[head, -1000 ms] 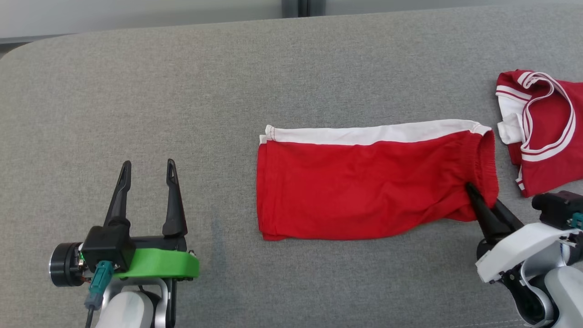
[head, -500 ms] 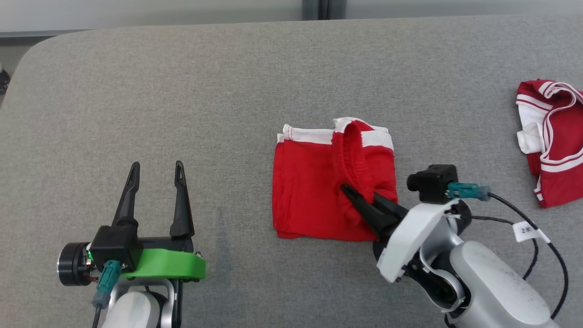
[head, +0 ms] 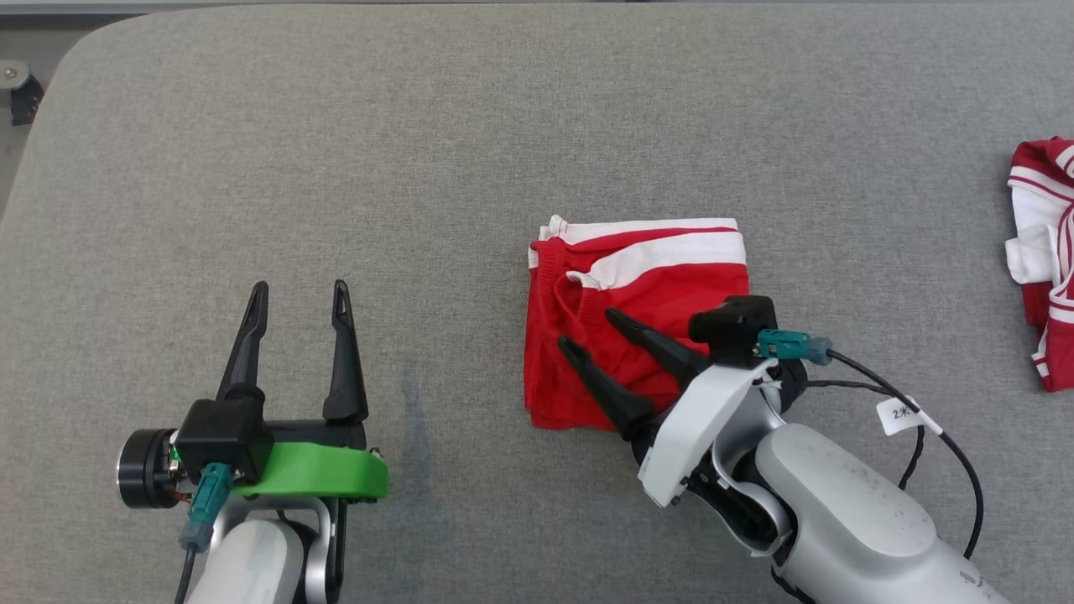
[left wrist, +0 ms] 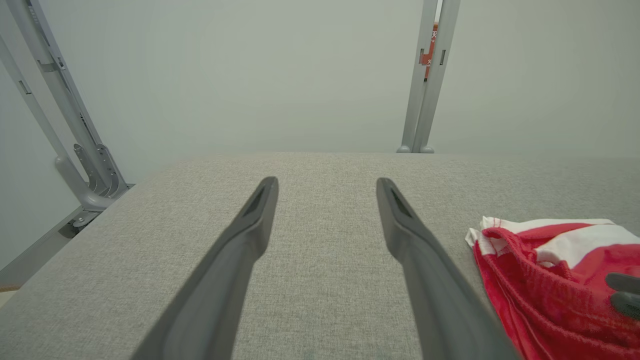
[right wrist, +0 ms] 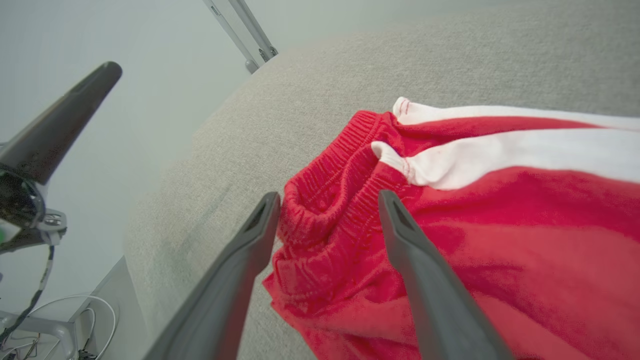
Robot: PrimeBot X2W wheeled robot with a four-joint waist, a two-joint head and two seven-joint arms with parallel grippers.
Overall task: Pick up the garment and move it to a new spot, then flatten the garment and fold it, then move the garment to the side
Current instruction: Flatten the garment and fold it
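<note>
Grey fabric tabletop [head: 336, 126]: the red shorts with white side stripe [head: 663, 289], stretched long a second ago, now lie doubled mid-table. My right gripper [head: 586, 328] has let go, fingers spread over the waistband [right wrist: 345, 150]; left gripper [head: 299, 286] idles, spread. Next, I reckon: pull the right gripper back.

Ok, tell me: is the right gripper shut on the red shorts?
No, the right gripper is open, fingers spread over the folded red shorts.

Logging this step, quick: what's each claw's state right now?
Left claw: open, holding nothing.
Right claw: open, holding nothing, over the folded red fabric shorts with white band.
</note>
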